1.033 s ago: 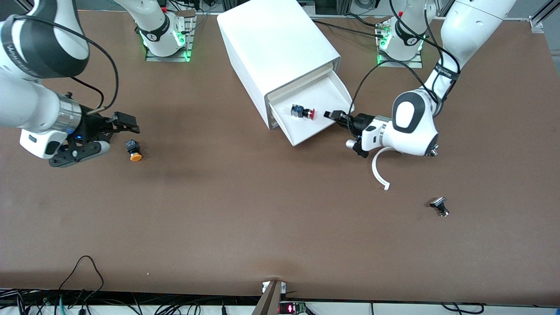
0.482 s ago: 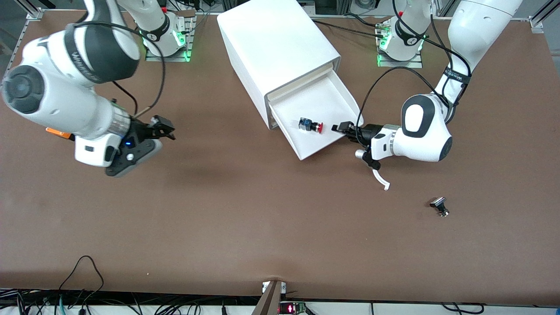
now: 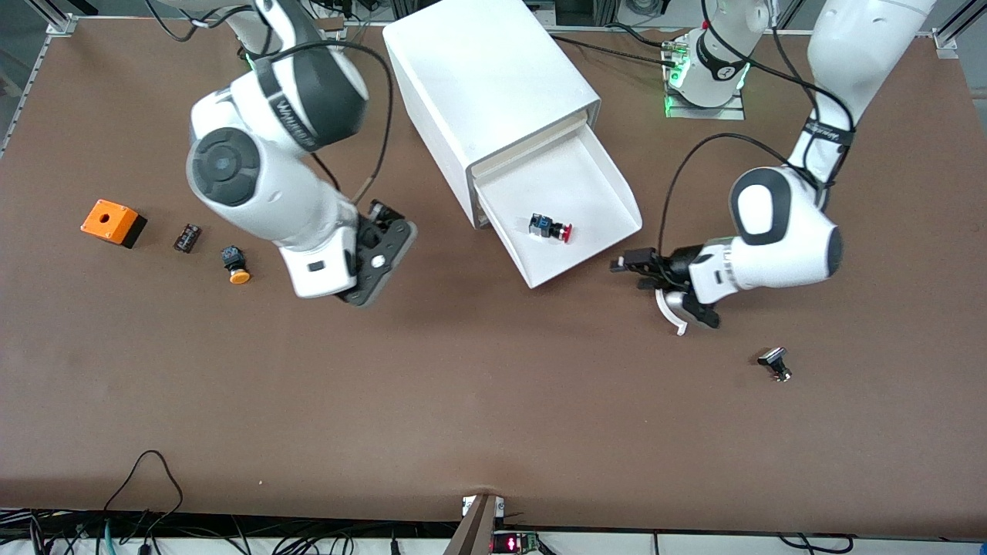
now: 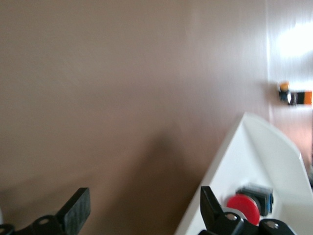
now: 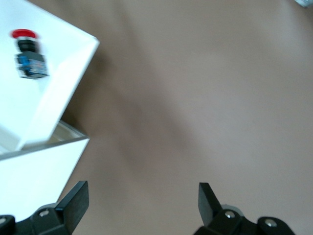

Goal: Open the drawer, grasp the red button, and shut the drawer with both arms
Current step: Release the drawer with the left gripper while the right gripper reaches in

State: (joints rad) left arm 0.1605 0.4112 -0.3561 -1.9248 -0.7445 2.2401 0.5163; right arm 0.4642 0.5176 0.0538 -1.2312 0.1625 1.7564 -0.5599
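Both tools' finger roots are cut off; button (image 4: 243, 207) half hidden.

The table (image 3: 493, 401) is covered in matt brown, the cabinet (image 3: 486, 85) and drawer (image 3: 586, 185) are smooth glossy white plastic, and the button (image 3: 552, 228) wears a shiny red cap.

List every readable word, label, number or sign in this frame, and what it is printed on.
Lettering on the right arm's black band: there, but too blurred to read with certainty.
Lettering on the left arm's black band: too small to read.
Cabinet, drawer, button, orange box: no text visible.
Wrist views: no text.
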